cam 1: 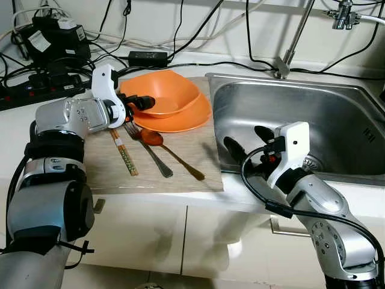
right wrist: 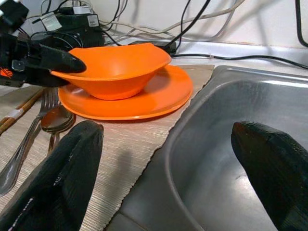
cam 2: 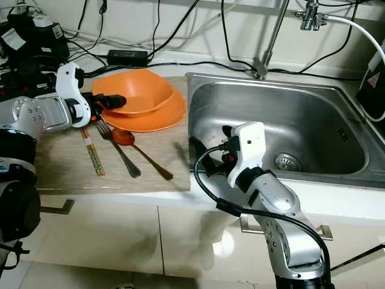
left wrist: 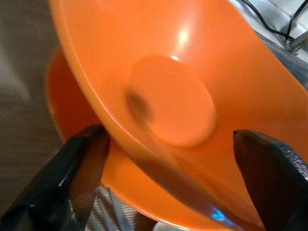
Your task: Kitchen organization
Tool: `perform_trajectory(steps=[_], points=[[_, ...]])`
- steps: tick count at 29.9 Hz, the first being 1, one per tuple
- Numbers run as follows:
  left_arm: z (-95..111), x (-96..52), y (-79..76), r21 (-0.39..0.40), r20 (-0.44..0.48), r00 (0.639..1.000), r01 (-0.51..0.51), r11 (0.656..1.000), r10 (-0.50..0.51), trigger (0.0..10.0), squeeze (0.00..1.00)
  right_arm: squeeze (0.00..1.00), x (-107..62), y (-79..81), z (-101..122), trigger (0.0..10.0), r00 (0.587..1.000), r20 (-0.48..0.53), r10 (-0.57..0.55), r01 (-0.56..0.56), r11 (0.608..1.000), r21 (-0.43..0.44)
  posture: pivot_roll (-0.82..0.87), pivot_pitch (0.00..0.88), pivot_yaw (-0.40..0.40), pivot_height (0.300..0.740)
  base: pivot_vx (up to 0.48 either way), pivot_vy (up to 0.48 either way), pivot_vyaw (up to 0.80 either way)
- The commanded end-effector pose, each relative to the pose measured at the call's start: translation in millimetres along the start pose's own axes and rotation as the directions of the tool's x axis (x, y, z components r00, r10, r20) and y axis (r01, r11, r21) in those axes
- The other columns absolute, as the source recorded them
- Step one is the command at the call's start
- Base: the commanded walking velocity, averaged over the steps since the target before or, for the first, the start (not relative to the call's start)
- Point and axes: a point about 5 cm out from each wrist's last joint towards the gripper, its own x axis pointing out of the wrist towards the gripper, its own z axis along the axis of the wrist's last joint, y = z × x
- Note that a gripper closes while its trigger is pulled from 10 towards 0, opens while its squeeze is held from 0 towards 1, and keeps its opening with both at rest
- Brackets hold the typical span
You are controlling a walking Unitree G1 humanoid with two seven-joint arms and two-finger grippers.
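Observation:
An orange bowl (cam 1: 165, 90) rests in an orange plate (cam 1: 180, 120) at the back of a beige mat (cam 1: 180, 174). My left gripper (cam 1: 141, 103) is at the bowl's near-left rim, open, with one black finger (left wrist: 82, 163) under the rim and the other over the inside. A fork (cam 1: 147, 150), a spoon (cam 1: 153, 138) and a pair of chopsticks (cam 1: 123, 152) lie on the mat in front of the plate. My right gripper (cam 1: 246, 139) hovers open at the sink's left edge, pointing toward the dishes, with nothing between its fingers.
A steel sink (cam 1: 337, 120) takes up the right side, with its faucet (cam 1: 289, 54) behind. Power strips, adapters and cables (cam 1: 36, 84) crowd the back left of the counter. White cabinet fronts (cam 1: 156, 235) run below the counter edge.

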Motion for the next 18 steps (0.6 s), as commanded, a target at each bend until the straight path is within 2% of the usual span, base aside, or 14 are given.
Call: perform_trajectory(steps=[1,6,12,18], points=[[2.2,2.1,-5.5,-0.049,-0.004,0.999,0.032,0.998,-0.032,0.0,0.0,0.0,-2.4,2.5,4.6,10.0,1.0,0.005,0.018,-0.018,1.0,0.0,-0.01,0.0,-0.007,0.74,0.0,0.0,0.0],[1.4,3.6,-4.1,-0.072,0.0,1.0,0.025,0.997,-0.025,0.0,0.0,0.0,-2.2,3.3,4.1,10.0,1.0,0.001,0.022,-0.022,1.0,0.002,-0.01,0.0,-0.005,0.74,0.0,0.0,0.0],[0.6,7.5,-0.1,-0.147,0.026,1.0,-0.009,0.989,0.013,0.0,0.0,0.0,-3.5,3.4,2.4,10.0,1.0,-0.008,0.02,-0.02,1.0,-0.002,-0.02,0.0,-0.004,0.74,0.0,0.0,0.0],[-0.1,8.1,-0.8,-0.155,0.023,1.0,0.001,0.988,0.003,0.0,0.0,0.0,-3.4,3.4,2.0,10.0,1.0,-0.011,0.021,-0.021,1.0,-0.004,-0.02,0.0,-0.005,0.74,0.0,0.0,0.0]])
